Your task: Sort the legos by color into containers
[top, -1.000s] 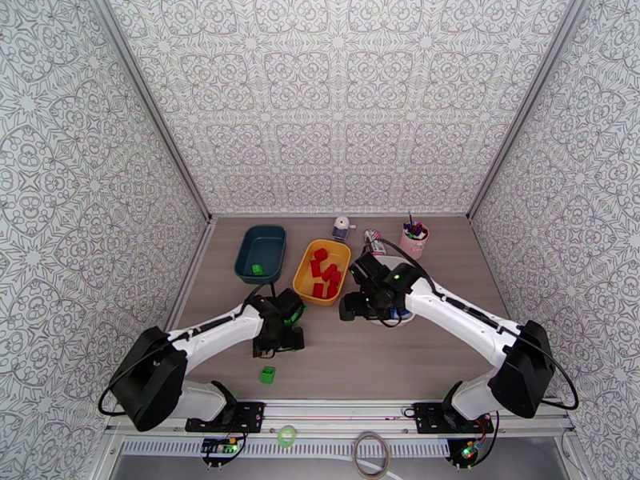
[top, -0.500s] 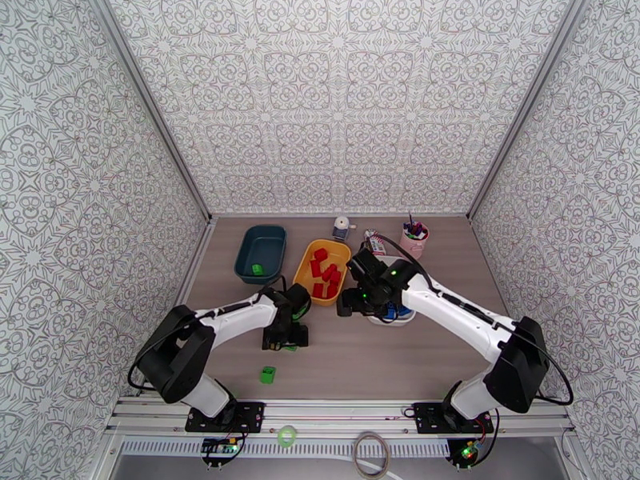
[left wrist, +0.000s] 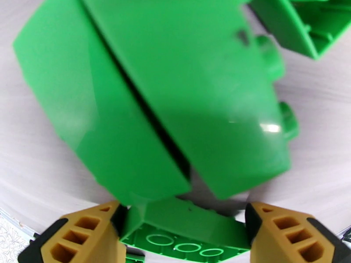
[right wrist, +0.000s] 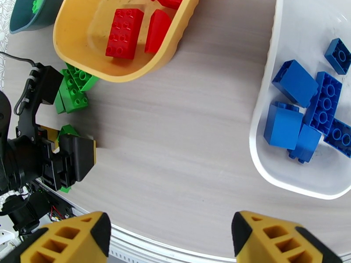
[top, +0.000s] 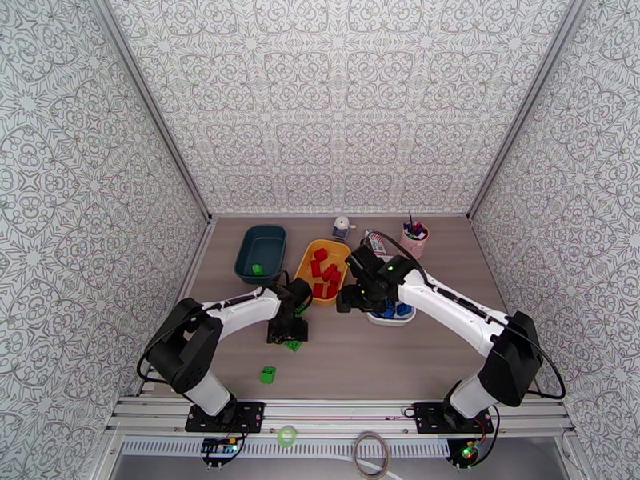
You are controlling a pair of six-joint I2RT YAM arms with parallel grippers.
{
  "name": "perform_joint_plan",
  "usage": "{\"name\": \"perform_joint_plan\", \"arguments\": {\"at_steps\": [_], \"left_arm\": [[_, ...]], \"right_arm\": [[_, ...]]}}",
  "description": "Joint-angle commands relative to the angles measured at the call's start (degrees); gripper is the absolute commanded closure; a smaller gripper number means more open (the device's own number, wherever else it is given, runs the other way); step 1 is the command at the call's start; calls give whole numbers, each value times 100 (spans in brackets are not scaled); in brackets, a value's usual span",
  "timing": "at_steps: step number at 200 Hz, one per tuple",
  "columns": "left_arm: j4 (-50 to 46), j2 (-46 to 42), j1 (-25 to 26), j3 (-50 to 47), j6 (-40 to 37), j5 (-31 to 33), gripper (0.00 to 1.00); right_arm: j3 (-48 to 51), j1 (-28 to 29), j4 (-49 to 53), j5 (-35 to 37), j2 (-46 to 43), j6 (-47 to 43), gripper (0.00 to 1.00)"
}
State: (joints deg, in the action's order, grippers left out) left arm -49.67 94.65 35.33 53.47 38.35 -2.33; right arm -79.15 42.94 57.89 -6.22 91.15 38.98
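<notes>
My left gripper (top: 288, 334) is down on the table among a cluster of green legos (left wrist: 153, 97). In the left wrist view the left gripper (left wrist: 184, 231) has both fingers against the ends of one green lego (left wrist: 184, 237). My right gripper (right wrist: 173, 242) is open and holds nothing, above bare table between the yellow tray (right wrist: 83, 53) and the white tray (right wrist: 263, 106). Red legos (right wrist: 123, 27) lie in the yellow tray (top: 304, 274). Blue legos (right wrist: 302, 110) lie in the white tray (top: 404, 318). The dark teal tray (top: 261, 248) holds one green lego (top: 257, 270).
A loose green lego (top: 267, 374) lies near the front edge, left of centre. Three more green legos (right wrist: 72, 90) sit against the yellow tray's near corner. A pink cup of pens (top: 414, 238) and a small white bottle (top: 342, 227) stand at the back.
My left gripper has moved right onto the green legos and its jaws have closed in on one. My right gripper has drifted slightly back and left, still open.
</notes>
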Motion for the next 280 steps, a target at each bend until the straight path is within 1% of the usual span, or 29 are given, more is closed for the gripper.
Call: {"name": "perform_joint_plan", "arguments": {"at_steps": [1, 13, 29, 45, 96, 140, 166, 180, 194, 215, 246, 266, 280], "left_arm": [[-113, -29, -41, 50, -35, -90, 32], [-113, -58, -44, 6, 26, -111, 31], [-126, -104, -23, -27, 155, -170, 19], [-191, -169, 86, -26, 329, -169, 13], [-374, -405, 712, 40, 801, -162, 13], [-609, -762, 915, 71, 1050, -183, 13], [-930, -1070, 1167, 54, 1310, -194, 13], [-1022, -1249, 1407, -45, 1589, -305, 14], [-1032, -1429, 1770, -183, 1954, -453, 15], [-1012, -1646, 2434, -368, 2631, -595, 18], [-651, -1825, 3347, -670, 3602, -816, 26], [-398, -1875, 3736, -899, 4113, -865, 30], [-190, -1921, 3862, -1061, 4349, -911, 32]], "right_arm": [[-213, -57, 54, 11, 99, -119, 24], [-241, -57, 47, -2, 121, -132, 24], [-261, -62, 30, -25, 138, -136, 24], [-275, -74, 26, -31, 140, -152, 24], [-157, -80, 30, -21, 39, -207, 25], [95, -75, 39, -55, -161, -238, 27], [334, -78, 67, -18, -362, -233, 28], [515, -77, 84, 13, -489, -209, 28], [713, -75, 91, 42, -646, -165, 28], [1010, -83, 65, 76, -908, -64, 28], [1366, -77, 30, 57, -1247, 59, 28], [1511, -78, 35, 60, -1415, 96, 28], [1570, -81, 44, 77, -1509, 112, 28]]}}
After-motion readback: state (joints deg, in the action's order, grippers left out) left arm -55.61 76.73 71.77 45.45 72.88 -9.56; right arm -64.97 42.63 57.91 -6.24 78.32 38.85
